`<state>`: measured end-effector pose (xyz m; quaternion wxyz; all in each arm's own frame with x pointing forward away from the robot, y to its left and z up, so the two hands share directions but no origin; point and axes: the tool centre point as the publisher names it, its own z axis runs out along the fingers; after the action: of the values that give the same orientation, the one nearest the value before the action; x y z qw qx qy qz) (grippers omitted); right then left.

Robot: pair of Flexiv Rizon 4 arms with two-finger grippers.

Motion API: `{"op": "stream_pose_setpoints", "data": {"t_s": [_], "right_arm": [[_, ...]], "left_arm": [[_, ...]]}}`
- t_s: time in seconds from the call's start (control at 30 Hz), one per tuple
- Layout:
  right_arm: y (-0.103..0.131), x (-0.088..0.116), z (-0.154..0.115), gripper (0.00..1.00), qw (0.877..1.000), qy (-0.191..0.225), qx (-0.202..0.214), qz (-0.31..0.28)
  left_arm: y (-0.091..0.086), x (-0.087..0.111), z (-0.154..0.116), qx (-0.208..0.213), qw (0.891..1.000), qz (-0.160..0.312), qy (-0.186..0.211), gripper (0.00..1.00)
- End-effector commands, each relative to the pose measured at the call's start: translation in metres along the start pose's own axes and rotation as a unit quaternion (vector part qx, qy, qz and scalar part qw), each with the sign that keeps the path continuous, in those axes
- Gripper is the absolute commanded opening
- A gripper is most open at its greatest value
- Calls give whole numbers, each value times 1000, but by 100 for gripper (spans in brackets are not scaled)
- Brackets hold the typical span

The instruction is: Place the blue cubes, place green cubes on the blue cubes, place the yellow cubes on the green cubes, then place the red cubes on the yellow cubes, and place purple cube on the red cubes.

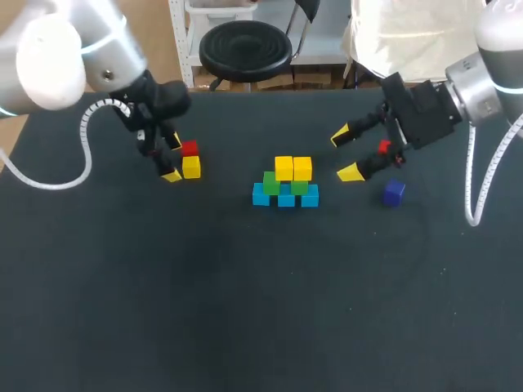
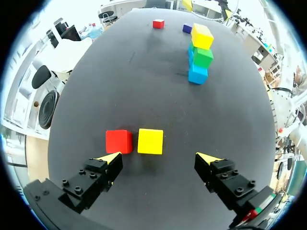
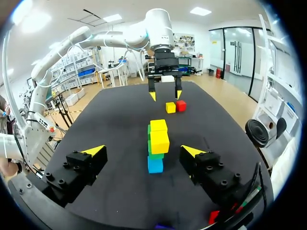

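The pyramid stands mid-table: three blue cubes (image 1: 286, 198), two green cubes (image 1: 272, 183) on them and two yellow cubes (image 1: 292, 168) on top. A loose red cube (image 1: 189, 149) and a loose yellow cube (image 1: 191, 167) sit side by side at the left. My left gripper (image 1: 173, 158) is open just left of that pair; in its wrist view the red cube (image 2: 118, 141) and yellow cube (image 2: 150, 141) lie just ahead of its fingers. My right gripper (image 1: 345, 153) hangs open to the right of the pyramid, facing it. A second red cube (image 1: 384, 147) is partly hidden behind the right fingers. A purple cube (image 1: 394, 193) lies at the right.
The dark table (image 1: 245, 310) has bare room across its whole near half. In the right wrist view the pyramid (image 3: 159, 139) stands ahead of and between the open fingers, with my left gripper (image 3: 165, 93) beyond it.
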<state>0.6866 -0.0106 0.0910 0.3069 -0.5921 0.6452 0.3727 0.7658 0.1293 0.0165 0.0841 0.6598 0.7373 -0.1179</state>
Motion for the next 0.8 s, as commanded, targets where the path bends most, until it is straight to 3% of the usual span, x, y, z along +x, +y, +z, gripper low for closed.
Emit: {"op": "stream_pose_setpoints", "data": {"t_s": [0.03,0.43,0.8], "right_arm": [[1,0,0,100,1000,0,1,0],[1,0,0,100,1000,0,1,0],[1,0,0,100,1000,0,1,0]], "left_arm": [[4,-5,2,4,1000,2,6,100],[-11,-6,5,15,1000,-3,9,100],[-4,-11,17,15,1000,-12,21,100]]}}
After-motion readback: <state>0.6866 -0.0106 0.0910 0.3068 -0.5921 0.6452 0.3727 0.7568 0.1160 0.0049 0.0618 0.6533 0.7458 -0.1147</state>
